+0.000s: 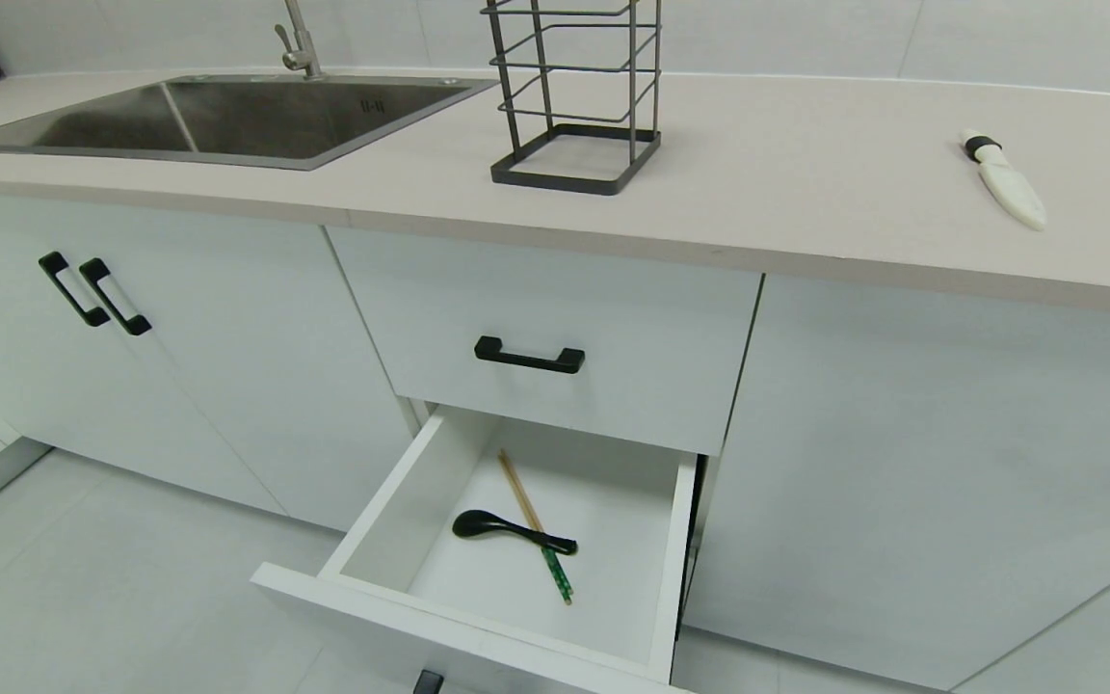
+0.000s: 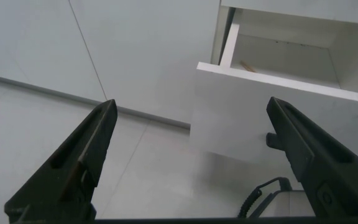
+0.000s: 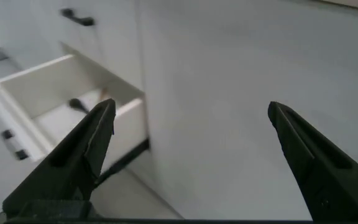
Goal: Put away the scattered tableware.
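The lower drawer under the counter stands pulled out. Inside it lie a black spoon and a pair of wooden chopsticks with green tips, crossed over each other. A white knife with a black band lies on the countertop at the far right. My left gripper is open low in front of the drawer front, holding nothing. My right gripper is open beside the white cabinet door, with the open drawer and the spoon off to one side.
A dark wire rack stands on the countertop by the steel sink and tap. The upper drawer with a black handle is closed. Cabinet doors with black handles are on the left. Pale tiled floor lies below.
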Controlling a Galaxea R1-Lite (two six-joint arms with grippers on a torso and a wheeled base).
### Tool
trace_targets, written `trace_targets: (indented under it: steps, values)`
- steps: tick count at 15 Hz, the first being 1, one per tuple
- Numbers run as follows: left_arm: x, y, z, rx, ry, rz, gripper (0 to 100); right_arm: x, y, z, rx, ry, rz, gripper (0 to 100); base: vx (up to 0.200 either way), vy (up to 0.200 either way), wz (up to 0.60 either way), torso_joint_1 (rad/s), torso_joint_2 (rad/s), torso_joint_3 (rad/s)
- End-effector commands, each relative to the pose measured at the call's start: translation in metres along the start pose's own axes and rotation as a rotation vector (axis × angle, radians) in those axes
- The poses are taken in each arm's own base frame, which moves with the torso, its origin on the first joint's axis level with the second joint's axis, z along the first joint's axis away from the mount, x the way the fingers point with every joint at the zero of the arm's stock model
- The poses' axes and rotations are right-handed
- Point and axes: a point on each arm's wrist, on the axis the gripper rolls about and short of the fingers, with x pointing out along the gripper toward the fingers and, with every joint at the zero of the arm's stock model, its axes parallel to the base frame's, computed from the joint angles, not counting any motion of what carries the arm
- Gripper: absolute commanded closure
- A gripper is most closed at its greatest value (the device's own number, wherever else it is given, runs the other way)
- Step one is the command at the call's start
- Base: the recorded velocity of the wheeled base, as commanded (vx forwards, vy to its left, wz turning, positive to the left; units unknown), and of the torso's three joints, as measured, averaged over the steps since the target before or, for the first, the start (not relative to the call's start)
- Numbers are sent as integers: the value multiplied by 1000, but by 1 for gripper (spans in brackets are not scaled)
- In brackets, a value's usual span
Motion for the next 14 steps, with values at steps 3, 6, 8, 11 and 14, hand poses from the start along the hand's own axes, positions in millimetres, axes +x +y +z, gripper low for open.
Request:
trace_targets:
  steps: [3, 6, 8, 11, 14]
  values:
    - [0, 0, 0, -1, 0, 1, 0, -50, 25, -46, -37, -1, -93, 0, 0, 0, 0, 0, 0, 0]
    - [0, 0, 0, 18, 0, -4, 0, -53, 21, -66, 29, 212, -365, 0, 0, 0, 0, 0, 0, 0]
    - [0, -2, 2, 80, -19, -106, 0, -56, 20, -73, 86, 274, -474, 0, 0, 0, 0, 0, 0, 0]
    - [-8, -7, 62, -20, -175, -281, 0, -56, 20, -73, 113, 270, -469, 0, 0, 0, 0, 0, 0, 0]
    - [13, -11, 82, -98, 76, -427, 0, -55, 20, -73, 117, 269, -454, 0, 0, 0, 0, 0, 0, 0]
